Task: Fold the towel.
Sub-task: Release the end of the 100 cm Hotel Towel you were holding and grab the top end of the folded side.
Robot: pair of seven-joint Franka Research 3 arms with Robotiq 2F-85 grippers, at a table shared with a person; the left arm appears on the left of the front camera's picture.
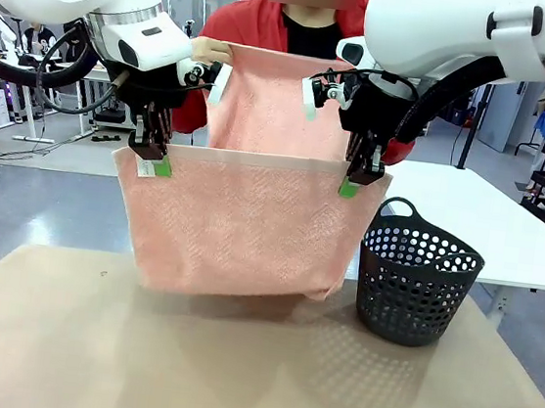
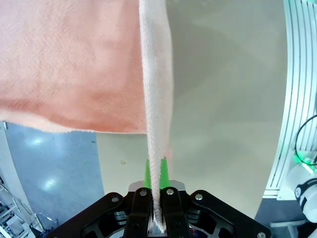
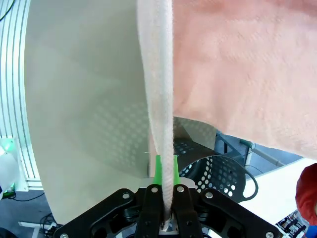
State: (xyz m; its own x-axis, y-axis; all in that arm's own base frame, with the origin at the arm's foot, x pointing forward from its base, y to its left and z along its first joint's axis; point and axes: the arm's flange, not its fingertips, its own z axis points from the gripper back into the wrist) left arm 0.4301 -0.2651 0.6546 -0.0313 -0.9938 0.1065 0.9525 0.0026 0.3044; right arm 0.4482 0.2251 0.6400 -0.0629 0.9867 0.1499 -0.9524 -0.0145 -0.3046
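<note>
Hanging over the surface (image 1: pixel 233 377) in a loose U, the salmon-pink towel (image 1: pixel 240 230) has its near hem band clamped at one corner by the left arm's fingers (image 1: pixel 149 143) and at the other by the right arm's fingers (image 1: pixel 361 165). The person's hand (image 1: pixel 211 51) holds the far edge higher behind. In my judgement, a good fold needs both arms to carry the hem level and in step to that edge, matching the corners and staying clear of the black basket (image 1: pixel 412 274) nearby.

Bright light, soft shadows on table (image 1: pixel 136 366) — wrist views warped nr edges.
</note>
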